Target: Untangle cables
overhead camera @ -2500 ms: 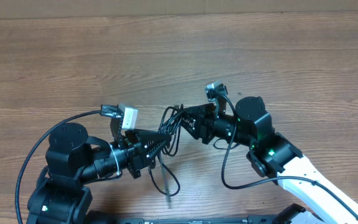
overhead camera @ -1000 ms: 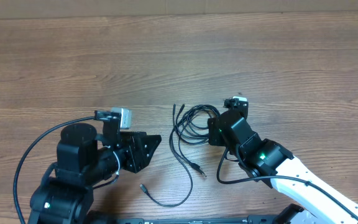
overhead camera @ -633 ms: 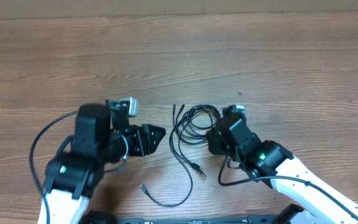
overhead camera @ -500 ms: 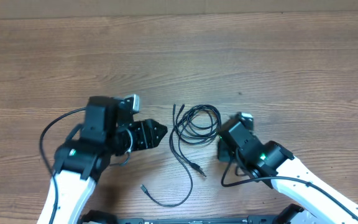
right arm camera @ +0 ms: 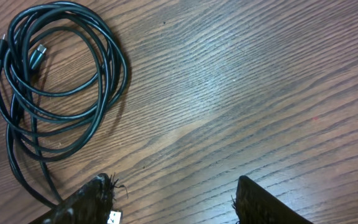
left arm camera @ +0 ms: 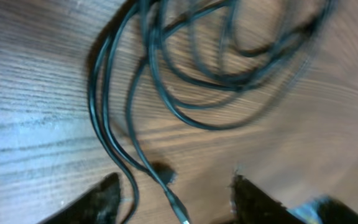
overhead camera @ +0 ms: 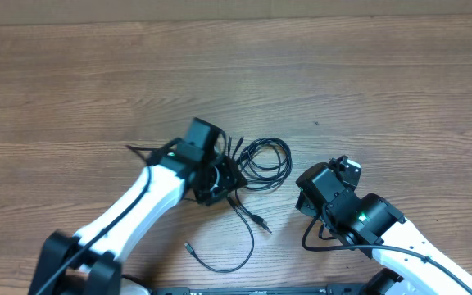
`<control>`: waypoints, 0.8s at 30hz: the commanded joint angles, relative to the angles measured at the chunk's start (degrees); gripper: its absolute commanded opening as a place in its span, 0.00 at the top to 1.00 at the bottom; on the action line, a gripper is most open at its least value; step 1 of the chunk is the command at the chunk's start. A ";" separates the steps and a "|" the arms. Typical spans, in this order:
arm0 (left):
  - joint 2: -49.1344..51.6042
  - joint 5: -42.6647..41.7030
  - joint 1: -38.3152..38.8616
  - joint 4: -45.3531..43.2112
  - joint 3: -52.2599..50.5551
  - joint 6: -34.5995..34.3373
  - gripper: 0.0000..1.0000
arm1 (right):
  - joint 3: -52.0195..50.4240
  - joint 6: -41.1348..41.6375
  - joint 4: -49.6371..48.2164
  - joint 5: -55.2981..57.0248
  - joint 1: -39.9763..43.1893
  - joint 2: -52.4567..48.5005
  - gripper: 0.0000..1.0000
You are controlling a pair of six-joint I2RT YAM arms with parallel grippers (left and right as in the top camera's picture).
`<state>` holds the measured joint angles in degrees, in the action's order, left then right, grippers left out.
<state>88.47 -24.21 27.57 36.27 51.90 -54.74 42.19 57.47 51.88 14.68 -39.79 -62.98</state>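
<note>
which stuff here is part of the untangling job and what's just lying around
Job:
coiled cables
loose cable tail
left claw, open over them
right claw, open, apart from them

Not the job:
wooden table
right arm's own thick cord

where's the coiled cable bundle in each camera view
Overhead: the cable coil lies near the centre of the picture.
Left wrist: the coil fills the upper half.
Right wrist: the coil sits in the upper left.
Shared landmark: the wood-grain table under it.
</note>
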 commanded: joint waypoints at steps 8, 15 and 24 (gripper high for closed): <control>11.72 2.10 3.63 -12.59 1.07 -8.37 0.37 | 0.02 1.25 -0.33 -0.83 0.11 0.61 0.38; 15.78 2.12 5.38 -17.92 1.07 -8.28 0.96 | 0.02 1.25 -0.31 -0.83 0.11 0.61 0.38; 13.57 2.10 4.39 -15.43 1.09 -3.41 0.96 | 0.02 1.25 -0.11 -3.19 0.11 0.61 0.38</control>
<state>103.24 -22.90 32.58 19.33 52.45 -61.93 42.19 58.28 51.94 12.60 -39.79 -62.98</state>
